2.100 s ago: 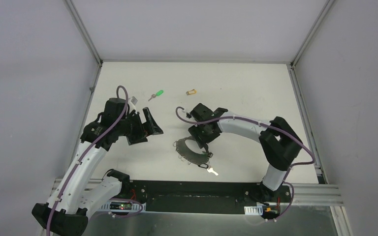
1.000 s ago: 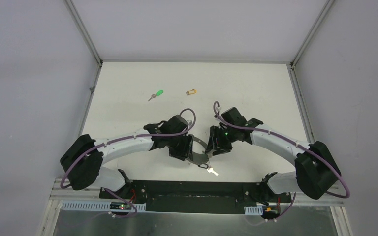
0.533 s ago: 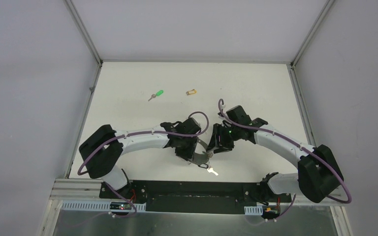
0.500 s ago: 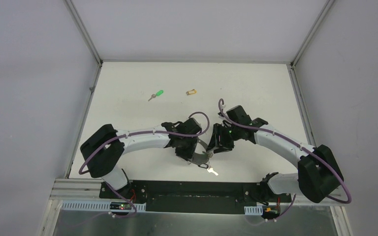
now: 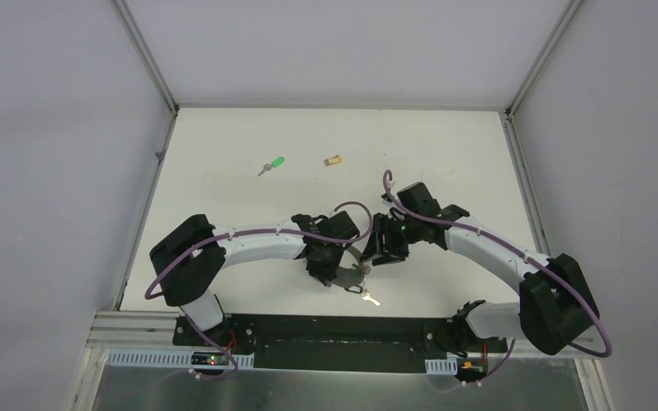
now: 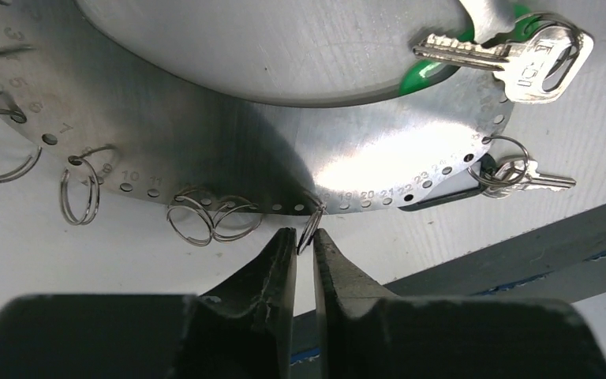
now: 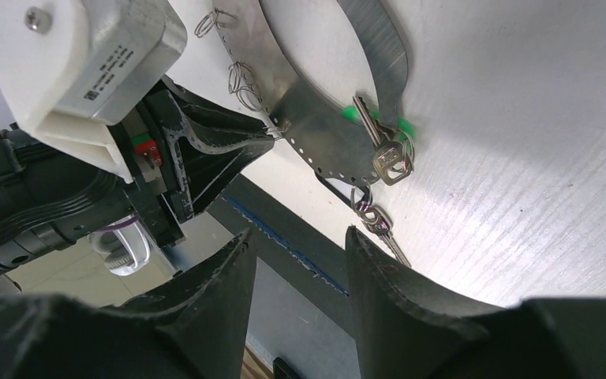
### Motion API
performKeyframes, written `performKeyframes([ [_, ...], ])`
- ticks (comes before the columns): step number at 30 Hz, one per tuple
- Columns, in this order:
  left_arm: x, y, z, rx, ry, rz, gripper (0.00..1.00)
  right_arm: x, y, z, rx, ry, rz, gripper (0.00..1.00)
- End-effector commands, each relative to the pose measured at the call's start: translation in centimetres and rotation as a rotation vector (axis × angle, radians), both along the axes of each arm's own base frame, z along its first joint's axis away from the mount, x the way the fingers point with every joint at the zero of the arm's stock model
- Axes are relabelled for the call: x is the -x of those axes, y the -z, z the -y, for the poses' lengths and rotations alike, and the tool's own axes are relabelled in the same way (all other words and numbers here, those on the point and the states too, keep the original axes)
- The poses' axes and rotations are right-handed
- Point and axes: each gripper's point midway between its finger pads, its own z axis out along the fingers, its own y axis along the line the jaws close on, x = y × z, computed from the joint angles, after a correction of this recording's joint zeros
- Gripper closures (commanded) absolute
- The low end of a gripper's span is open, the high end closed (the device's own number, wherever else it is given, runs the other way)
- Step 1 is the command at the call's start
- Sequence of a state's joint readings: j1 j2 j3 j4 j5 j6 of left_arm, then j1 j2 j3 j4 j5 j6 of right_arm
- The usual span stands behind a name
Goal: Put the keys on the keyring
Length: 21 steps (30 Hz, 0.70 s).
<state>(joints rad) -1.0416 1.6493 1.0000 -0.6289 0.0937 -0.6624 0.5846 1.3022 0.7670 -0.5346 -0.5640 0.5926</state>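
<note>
Left tool (image 6: 304, 234) nearly closed round small wire split ring (image 6: 310, 227) on flat grey perforated metal keyring plate (image 6: 205, 134), lower centre; grip unconfirmed. Right tool (image 7: 298, 260) half open, empty. Risk: thin ring slipping out, plate dragging. Ring only in wrist views; green-headed key (image 5: 272, 164), tan-headed key (image 5: 333, 160) only in top view, upper centre.

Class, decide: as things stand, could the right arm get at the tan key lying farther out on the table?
Probably yes. The right pincer is open and empty, and only bare table lies between it and the tan key.
</note>
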Motion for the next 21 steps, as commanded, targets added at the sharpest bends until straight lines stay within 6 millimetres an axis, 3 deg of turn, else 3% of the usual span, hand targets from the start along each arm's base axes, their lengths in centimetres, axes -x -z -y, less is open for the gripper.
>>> performKeyframes([
  [1,-0.4,-0.6,-0.1,-0.022,0.007,0.037,0.89,-0.7,-1.5,-0.4,-0.054,-0.014,0.066,0.52],
  [4,-0.5,-1.3,-0.1,-0.012,0.018,0.058,1.00,-0.7,-1.9,-0.4,-0.067,-0.035,0.087,0.51],
  [6,-0.8,-2.4,0.0,0.006,0.036,0.085,1.00,-0.8,-2.4,-0.6,-0.088,-0.061,0.120,0.49],
  [9,-1.4,-5.6,0.2,0.061,0.076,0.161,1.00,-1.0,-4.1,-0.9,-0.142,-0.103,0.214,0.45],
  [16,-1.7,-14.3,0.6,0.238,0.278,0.366,1.00,-2.3,-10.3,-2.0,-0.324,-0.200,0.597,0.39],
  [21,-0.8,-18.4,0.9,0.338,0.466,0.464,1.00,-1.5,-15.2,-2.7,-0.525,-0.342,0.977,0.35],
])
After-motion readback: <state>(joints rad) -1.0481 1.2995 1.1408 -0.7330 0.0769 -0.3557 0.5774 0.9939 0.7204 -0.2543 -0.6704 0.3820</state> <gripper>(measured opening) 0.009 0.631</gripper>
